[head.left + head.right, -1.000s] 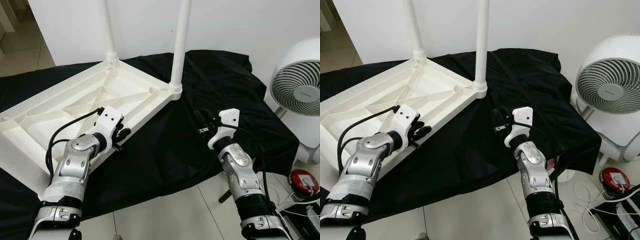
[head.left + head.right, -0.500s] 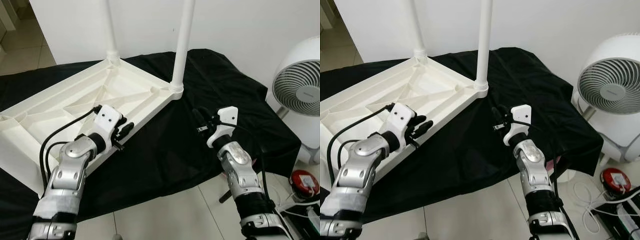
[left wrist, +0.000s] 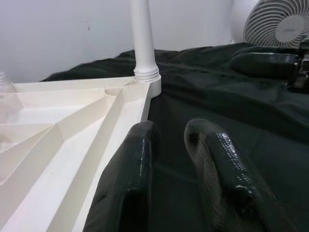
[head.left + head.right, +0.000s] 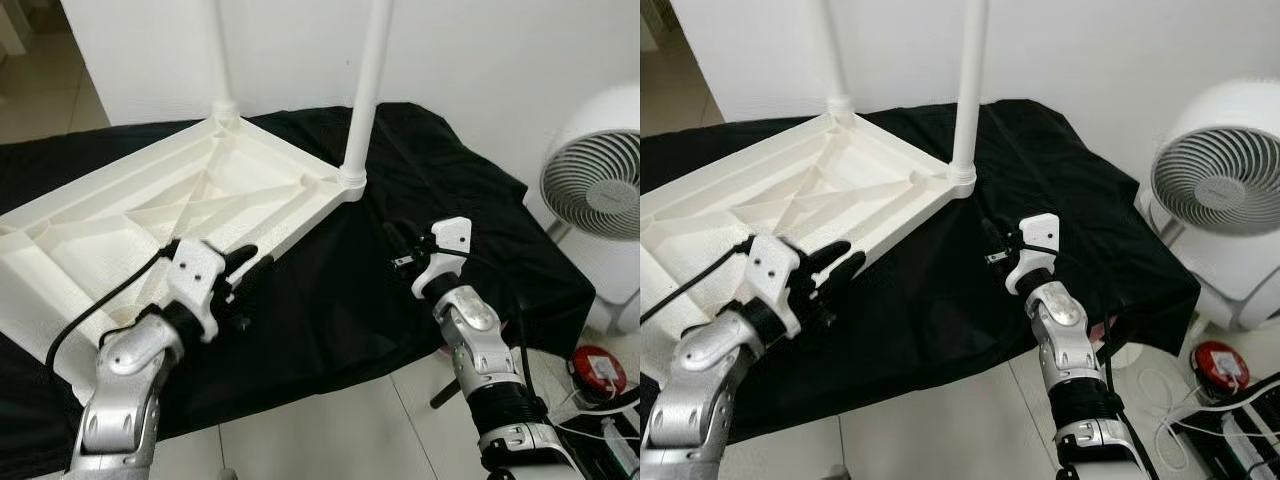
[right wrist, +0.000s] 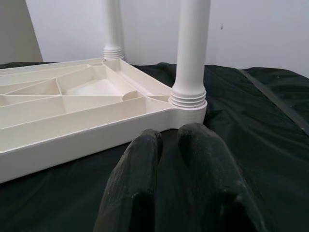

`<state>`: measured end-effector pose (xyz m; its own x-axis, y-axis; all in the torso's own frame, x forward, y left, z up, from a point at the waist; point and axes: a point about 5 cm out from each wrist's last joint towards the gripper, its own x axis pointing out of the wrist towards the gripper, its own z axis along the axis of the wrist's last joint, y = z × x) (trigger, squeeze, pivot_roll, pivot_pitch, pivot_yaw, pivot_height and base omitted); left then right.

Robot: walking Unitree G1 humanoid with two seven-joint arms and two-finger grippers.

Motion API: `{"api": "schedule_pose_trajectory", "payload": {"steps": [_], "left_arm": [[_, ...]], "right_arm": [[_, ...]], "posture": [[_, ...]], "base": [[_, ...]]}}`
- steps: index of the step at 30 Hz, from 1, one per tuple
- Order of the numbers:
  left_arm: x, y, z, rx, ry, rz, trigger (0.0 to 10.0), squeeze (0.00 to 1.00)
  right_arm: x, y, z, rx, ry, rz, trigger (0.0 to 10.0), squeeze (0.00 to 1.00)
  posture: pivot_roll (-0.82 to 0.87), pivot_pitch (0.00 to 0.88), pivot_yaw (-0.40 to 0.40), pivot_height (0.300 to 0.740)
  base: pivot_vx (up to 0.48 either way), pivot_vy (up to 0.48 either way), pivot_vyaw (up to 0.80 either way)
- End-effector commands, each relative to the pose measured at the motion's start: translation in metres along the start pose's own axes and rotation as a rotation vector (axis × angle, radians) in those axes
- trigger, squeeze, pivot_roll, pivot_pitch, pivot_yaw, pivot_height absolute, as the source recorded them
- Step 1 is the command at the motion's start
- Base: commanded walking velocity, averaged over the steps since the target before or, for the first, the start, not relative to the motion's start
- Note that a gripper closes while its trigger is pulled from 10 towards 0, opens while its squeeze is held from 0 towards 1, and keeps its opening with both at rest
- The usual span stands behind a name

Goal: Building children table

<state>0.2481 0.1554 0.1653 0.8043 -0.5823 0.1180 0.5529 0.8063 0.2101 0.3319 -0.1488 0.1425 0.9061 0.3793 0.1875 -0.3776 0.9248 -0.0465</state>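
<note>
The white children table (image 4: 150, 215) lies upside down on a black cloth (image 4: 440, 170), its ribbed underside facing up. Two white legs stand upright in its far corners: one leg (image 4: 370, 80) at the corner nearest to my right arm, the other leg (image 4: 222, 55) further back.

My left pincer (image 4: 240, 268) hovers at the near long edge of the table, just beside the rim. In the left wrist view its two black fingers (image 3: 133, 174) stand a little apart, with a narrow gap between them, and they hold nothing.

My right pincer (image 4: 397, 240) is over the black cloth, near the corner with the leg but apart from it. In the right wrist view its fingers (image 5: 140, 179) are almost together and empty, pointing toward this leg's base.

A white fan (image 4: 600, 180) stands to my right, beside the cloth.
</note>
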Motion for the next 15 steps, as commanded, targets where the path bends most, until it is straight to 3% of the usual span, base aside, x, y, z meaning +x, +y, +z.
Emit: {"api": "schedule_pose_trajectory", "payload": {"steps": [1,2,4,7,9,11,13,14,15], "left_arm": [[-0.003,0.006,0.004,0.011,-0.023,0.079,10.0,0.0],[-0.005,0.006,0.005,0.011,-0.029,0.089,10.0,0.0],[-0.03,0.011,-0.002,-0.057,-0.01,0.184,10.0,0.0],[-0.036,0.013,-0.004,-0.099,-0.018,0.219,10.0,0.0],[-0.049,0.017,-0.003,-0.063,-0.025,0.231,10.0,0.0],[-0.071,0.025,-0.008,-0.034,0.005,0.26,10.0,0.0],[-0.071,0.025,-0.008,-0.034,0.005,0.26,10.0,0.0],[-0.082,0.029,-0.011,-0.027,0.018,0.278,10.0,0.0],[-0.082,0.029,-0.011,-0.027,0.018,0.278,10.0,0.0]], "right_arm": [[0.002,0.002,0.001,-0.009,-0.007,0.012,10.0,0.0],[0.003,0.003,0.001,-0.008,-0.007,0.015,10.0,0.0],[0.009,0.007,-0.001,-0.012,0.001,0.047,10.0,0.0],[0.01,0.007,-0.002,-0.012,0.003,0.051,10.0,0.0],[0.013,0.006,-0.001,-0.017,0.001,0.055,10.0,0.0],[0.017,0.005,0.0,-0.021,-0.001,0.054,10.0,0.0],[0.017,0.005,0.0,-0.021,-0.001,0.054,10.0,0.0],[0.018,0.004,0.001,-0.023,-0.002,0.054,10.0,0.0],[0.018,0.004,0.001,-0.023,-0.002,0.054,10.0,0.0]], "posture": [[0.07,0.0,-0.057,0.74],[0.07,0.0,-0.057,0.74],[0.13,0.0,-0.076,0.74],[0.13,0.0,-0.076,0.74],[0.16,0.0,-0.084,0.74],[0.17,0.0,-0.088,0.74],[0.17,0.0,-0.088,0.74],[0.18,0.0,-0.087,0.74],[0.18,0.0,-0.087,0.74]], "base": [[0.0,0.0,0.0],[0.0,0.0,0.0],[0.0,0.0,0.0],[0.0,0.0,0.0],[0.0,0.0,0.0],[0.0,0.0,0.0],[0.0,0.0,0.0],[0.0,0.0,0.0],[0.0,0.0,0.0]]}}
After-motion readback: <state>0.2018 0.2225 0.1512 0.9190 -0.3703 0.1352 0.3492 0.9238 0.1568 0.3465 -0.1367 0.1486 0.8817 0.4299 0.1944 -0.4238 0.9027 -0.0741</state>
